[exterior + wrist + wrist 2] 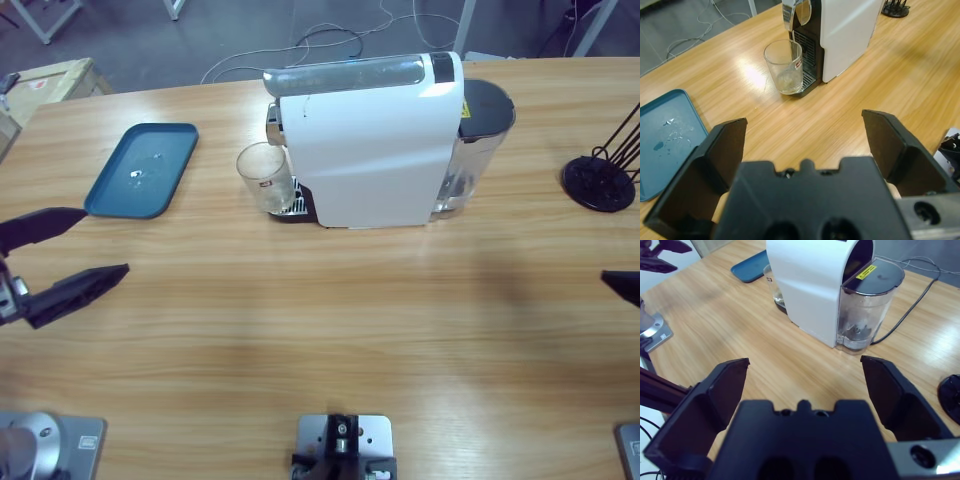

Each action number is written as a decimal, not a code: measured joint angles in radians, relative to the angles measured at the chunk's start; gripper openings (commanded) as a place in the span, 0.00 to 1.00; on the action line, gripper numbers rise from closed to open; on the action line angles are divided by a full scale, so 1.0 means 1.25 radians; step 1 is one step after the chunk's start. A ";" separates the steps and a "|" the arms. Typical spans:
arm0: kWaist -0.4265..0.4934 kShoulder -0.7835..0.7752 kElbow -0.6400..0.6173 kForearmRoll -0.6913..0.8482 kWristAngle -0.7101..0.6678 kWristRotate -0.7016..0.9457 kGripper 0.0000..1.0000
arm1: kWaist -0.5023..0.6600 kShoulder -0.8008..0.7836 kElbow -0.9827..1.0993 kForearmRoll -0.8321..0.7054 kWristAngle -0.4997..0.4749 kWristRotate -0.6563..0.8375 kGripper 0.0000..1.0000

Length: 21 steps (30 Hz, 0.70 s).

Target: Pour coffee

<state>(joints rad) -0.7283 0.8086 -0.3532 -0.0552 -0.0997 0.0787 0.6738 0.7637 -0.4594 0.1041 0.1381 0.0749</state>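
- The coffee machine stands upright at the far middle of the wooden worktop; its body is white with a silver band along the top and a dark grey lid at its right end.
- A clear water tank sits at the back of the machine. A yellow warning sticker lies on the machine just above the tank; its writing is too small to read.
- A clear glass cup stands upright on the machine's black drip grate, under the chrome spout. The cup bears a small red and white label, not legible.
- The coffee is a thin pale tan layer in the bottom of that cup, far from filling it.
- A teal tray lies flat to the left of the machine, apart from the cup, with a few drops of liquid on it.
- A black wire stand with a round base sits near the worktop's right edge.
- A black cable runs from behind the machine across the worktop.
- The left pincer hovers at the left edge, its jaws spread wide with nothing between them, aimed toward the cup and well apart from it.
- The right pincer is likewise spread wide and empty, facing the tank end of the machine from a distance.
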 measured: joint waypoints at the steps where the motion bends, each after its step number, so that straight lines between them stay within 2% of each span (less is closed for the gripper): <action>1: 0.000 -0.006 0.005 -0.002 -0.001 0.000 0.99 | 0.000 0.002 0.002 -0.008 0.000 0.000 1.00; 21: 0.000 -0.010 0.017 -0.023 -0.003 0.005 0.99 | 0.000 0.032 0.021 -0.050 0.023 -0.004 1.00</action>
<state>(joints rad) -0.7283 0.7966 -0.3325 -0.0843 -0.1040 0.0846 0.6738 0.8038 -0.4328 0.0419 0.1669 0.0694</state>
